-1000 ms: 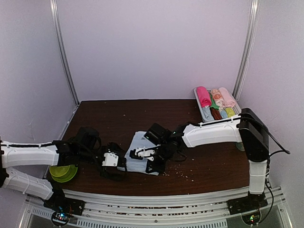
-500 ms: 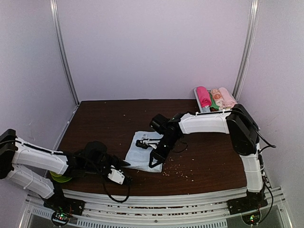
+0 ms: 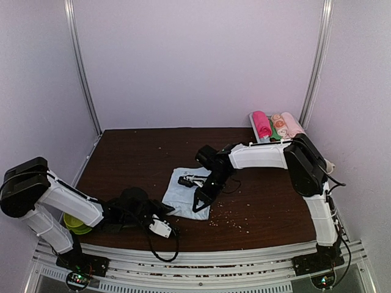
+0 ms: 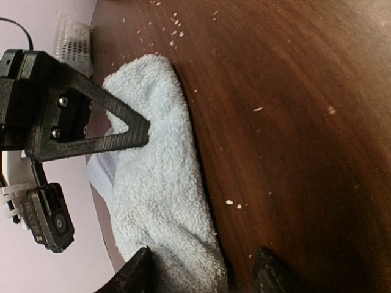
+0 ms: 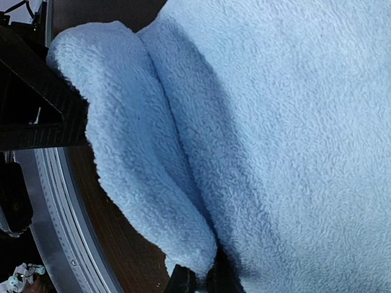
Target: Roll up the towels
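Centre frame, the fluffy pale blue towel [image 3: 182, 194] has one edge curled over; the right end effector [image 5: 200, 282] pinches it shut, the left end effector [image 4: 204, 270] stands parted.

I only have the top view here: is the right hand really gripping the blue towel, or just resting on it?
Observer: Gripping. The right wrist view shows the right hand shut on the blue towel at its edge, with a fold curled over beside it.
Operator: And the left hand?
Observer: Its wrist view shows the left hand open and holding nothing, with the towel's end showing in the gap between its fingers.
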Robot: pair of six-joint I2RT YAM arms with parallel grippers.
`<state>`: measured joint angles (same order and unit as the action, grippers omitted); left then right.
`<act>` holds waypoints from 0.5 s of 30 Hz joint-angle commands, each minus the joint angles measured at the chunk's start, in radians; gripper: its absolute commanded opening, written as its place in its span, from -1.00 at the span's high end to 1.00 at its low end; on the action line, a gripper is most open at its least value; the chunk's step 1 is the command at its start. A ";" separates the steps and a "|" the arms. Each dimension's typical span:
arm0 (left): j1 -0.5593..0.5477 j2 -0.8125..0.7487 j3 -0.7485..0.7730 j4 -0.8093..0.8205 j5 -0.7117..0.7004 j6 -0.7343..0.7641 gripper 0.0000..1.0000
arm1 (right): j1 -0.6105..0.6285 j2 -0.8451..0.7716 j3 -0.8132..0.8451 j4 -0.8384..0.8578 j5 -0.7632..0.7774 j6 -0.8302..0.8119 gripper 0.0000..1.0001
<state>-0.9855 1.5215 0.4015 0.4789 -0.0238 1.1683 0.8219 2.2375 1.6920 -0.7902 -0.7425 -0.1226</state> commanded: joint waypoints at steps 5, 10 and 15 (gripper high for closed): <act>-0.005 -0.082 -0.141 0.308 0.023 0.011 -0.34 | -0.015 0.058 0.044 -0.041 -0.006 -0.025 0.96; -0.003 -0.231 -0.068 0.047 0.143 -0.030 -0.45 | -0.018 0.063 0.047 -0.061 -0.011 -0.038 0.97; -0.004 -0.143 0.014 -0.048 0.117 -0.007 -0.43 | -0.022 0.063 0.052 -0.064 -0.012 -0.038 0.97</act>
<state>-0.9855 1.3109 0.3588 0.5201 0.0689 1.1572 0.8101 2.2696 1.7294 -0.8265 -0.7815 -0.1444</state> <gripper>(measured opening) 0.725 0.047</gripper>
